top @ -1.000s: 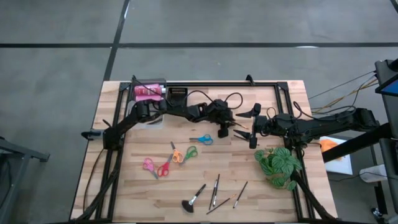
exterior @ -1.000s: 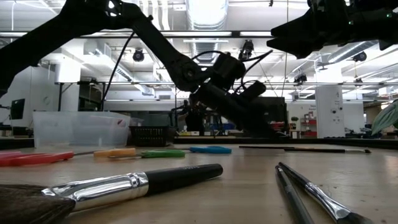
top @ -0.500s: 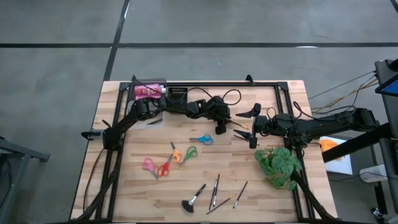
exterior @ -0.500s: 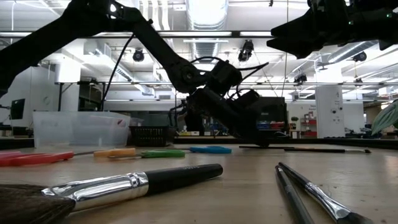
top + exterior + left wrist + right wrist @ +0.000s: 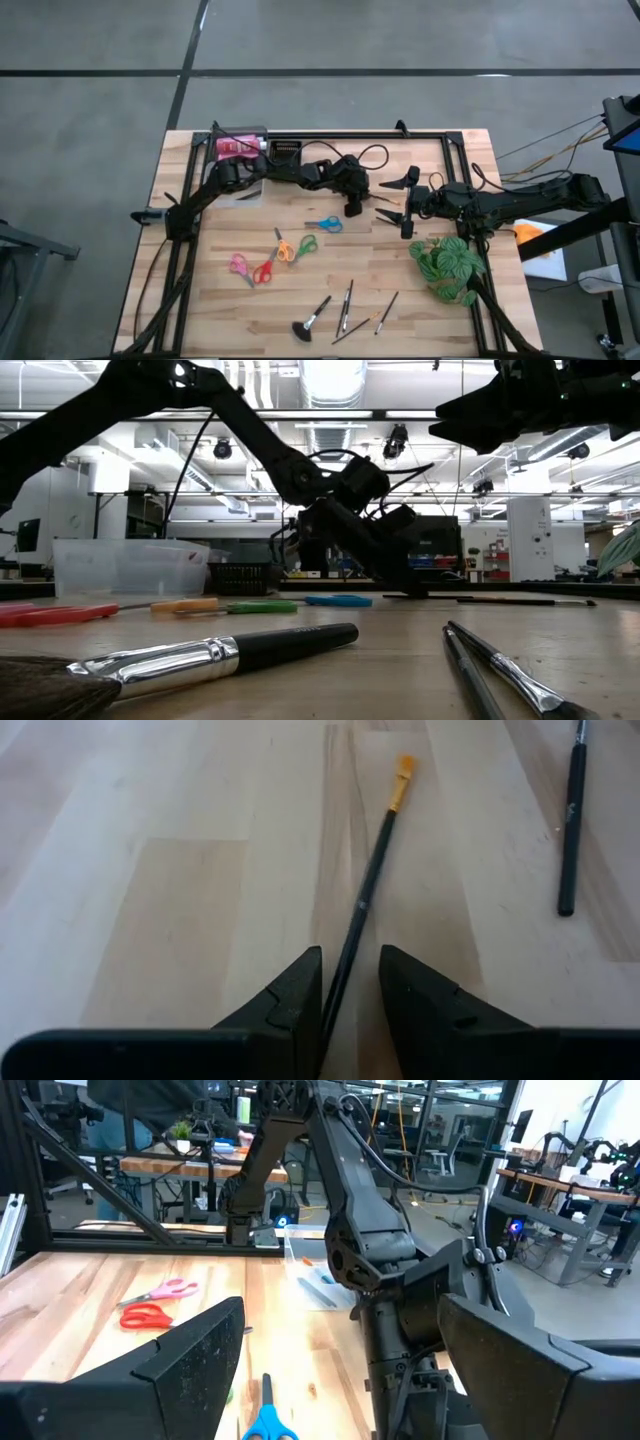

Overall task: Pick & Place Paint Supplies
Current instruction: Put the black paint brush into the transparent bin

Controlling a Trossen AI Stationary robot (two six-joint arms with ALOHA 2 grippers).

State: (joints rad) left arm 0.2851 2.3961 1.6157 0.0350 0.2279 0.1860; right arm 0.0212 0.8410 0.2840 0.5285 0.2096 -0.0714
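My left gripper [image 5: 350, 955] [image 5: 353, 209] is at mid-table, slanting down, its fingertips low over the wood [image 5: 412, 590]. It is open by a narrow gap. A thin black brush with an orange tip [image 5: 372, 870] lies flat on the table and runs back between the two fingers. A second black brush [image 5: 570, 820] lies beside it. My right gripper [image 5: 402, 207] [image 5: 345, 1370] waits wide open and level, just right of the left one. Scissors [image 5: 323, 224] [image 5: 295, 248] [image 5: 250, 268] and more brushes [image 5: 345, 308] lie nearer the front edge. Pink bottles [image 5: 238, 148] lie in the clear tub. My left gripper has one finger on each side of the thin brush's handle [image 5: 338, 982], slanting down from the table's left and lying along the brush. The handle runs close to one finger [image 5: 300, 995]. I cannot tell whether it touches. The brush lies flat on the wood.
A green leafy plant [image 5: 447, 265] stands at the right front. A black tray [image 5: 287, 152] sits at the far edge beside the clear tub [image 5: 130, 565]. Cables [image 5: 365, 158] loop over the left arm. Bare wood shows between the scissors and the plant.
My left gripper has tipped more steeply downward, and its fingertips have come down to the tabletop over the thin brush. The brushes and scissors have stayed where they lay.
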